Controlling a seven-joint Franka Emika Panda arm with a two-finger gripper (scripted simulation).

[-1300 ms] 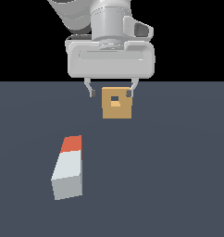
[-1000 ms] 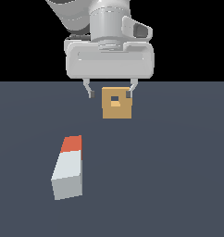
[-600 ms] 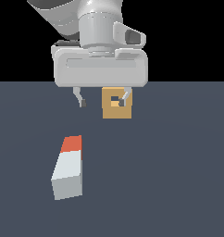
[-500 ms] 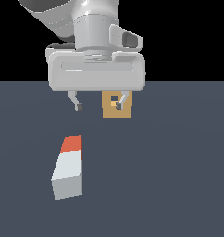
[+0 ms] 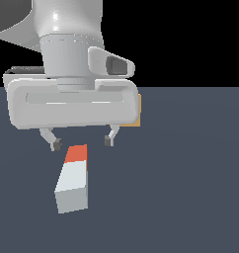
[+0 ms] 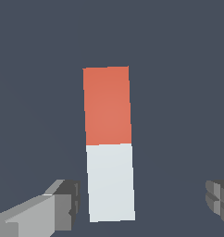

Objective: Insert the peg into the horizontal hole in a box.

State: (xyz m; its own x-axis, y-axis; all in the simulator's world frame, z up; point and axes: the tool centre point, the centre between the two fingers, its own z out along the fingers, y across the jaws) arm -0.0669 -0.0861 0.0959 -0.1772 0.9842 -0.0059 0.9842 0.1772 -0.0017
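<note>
The gripper (image 5: 82, 143) hangs above the dark grey-blue floor (image 5: 190, 188), its 2 fingers spread wide with nothing between them. In the exterior view the fingertips (image 5: 56, 145) sit just above the orange-red end of the peg (image 5: 73, 179), 1 to each side of that end, and no contact with the peg is visible.

The peg lies flat on the floor, a long square-sectioned bar. Its orange-red end points away from the exterior camera, toward the gripper; its pale grey-white end faces the camera. The bar is angled slightly, with the near end toward the exterior view's left.

In the wrist view the peg (image 6: 108, 143) runs lengthwise between the 2 fingers. The pale section lies level with the fingertips; the orange-red section extends beyond them. 1 finger (image 6: 44, 208) stands just beside the pale section with a narrow gap showing; the other finger (image 6: 219, 200) is well apart from the bar. The peg is therefore off-centre in the opening.

The box (image 5: 137, 110) is almost wholly hidden behind the gripper body in the exterior view; only a thin tan strip shows at the body's edge on the exterior view's right. The hole cannot be seen in either view.
</note>
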